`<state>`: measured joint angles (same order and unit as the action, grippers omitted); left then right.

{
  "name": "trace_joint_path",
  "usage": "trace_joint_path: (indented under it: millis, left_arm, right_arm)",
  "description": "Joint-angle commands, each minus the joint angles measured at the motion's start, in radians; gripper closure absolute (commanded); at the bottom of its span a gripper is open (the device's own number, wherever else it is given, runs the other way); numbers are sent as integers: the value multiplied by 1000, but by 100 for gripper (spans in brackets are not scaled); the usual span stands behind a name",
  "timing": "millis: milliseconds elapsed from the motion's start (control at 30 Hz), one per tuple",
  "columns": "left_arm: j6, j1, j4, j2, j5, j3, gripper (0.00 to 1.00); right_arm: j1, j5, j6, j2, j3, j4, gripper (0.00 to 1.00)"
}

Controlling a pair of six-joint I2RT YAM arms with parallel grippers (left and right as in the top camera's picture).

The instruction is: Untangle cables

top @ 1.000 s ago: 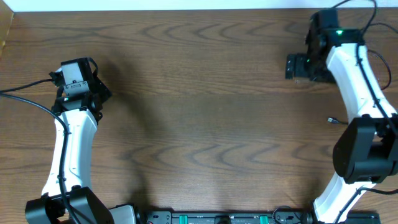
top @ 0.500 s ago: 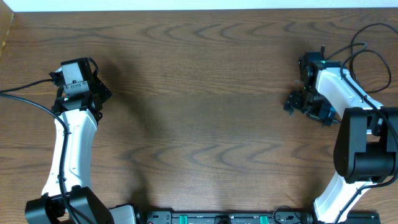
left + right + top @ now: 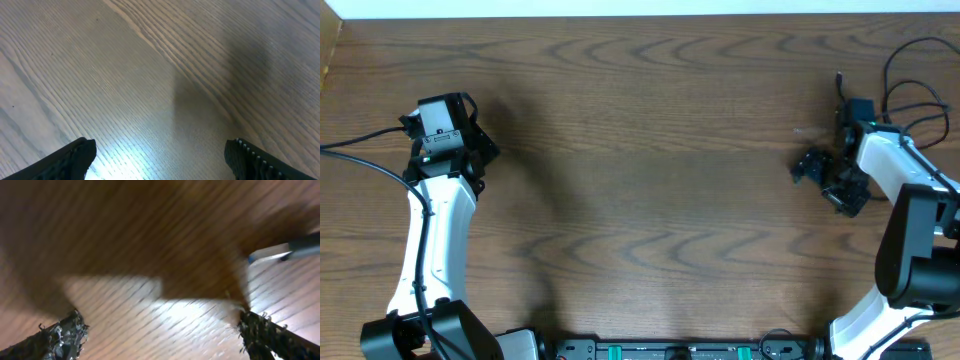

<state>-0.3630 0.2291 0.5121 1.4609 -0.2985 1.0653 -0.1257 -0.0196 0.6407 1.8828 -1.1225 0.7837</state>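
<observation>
Our left tool (image 3: 160, 148) and right tool (image 3: 161, 319) both stand spread over the bare surface (image 3: 650, 150), pinching nothing. A blurred cable plug (image 3: 278, 252) shows at the upper right of the right wrist view; we judge its cord light and limp, best pinched just behind that plug.

Blur smears the right wrist view, where a plug (image 3: 282, 251) runs off the right edge, its cord out of sight. The wrist views cut the left gripper (image 3: 160, 157) and right gripper (image 3: 160, 335) down to fingertips at the bottom edge.
</observation>
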Motion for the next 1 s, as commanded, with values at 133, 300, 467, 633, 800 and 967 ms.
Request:
trace_joint_path:
  millis: [133,300,467,633,800,967]
  left_arm:
    - [-6,5,-1,4,-25,19,13]
    - [-6,5,-1,4,-25,19,13]
    - [-6,5,-1,4,-25,19,13]
    - [-6,5,-1,4,-25,19,13]
    - [-6,5,-1,4,-25,19,13]
    - [-6,5,-1,4,-25,19,13]
  right_arm:
    - [-120,-133,28,83,97,-97,1]
    - [-185,-132,-38,83,97,-187,2]
    - [-196,-132,-108,83,97,-290,6]
    - [-196,-132,-108,83,97,-332,9]
    - [-196,-132,-108,83,97,-371,11]
    - [-196,-132,-108,84,97,-412,15]
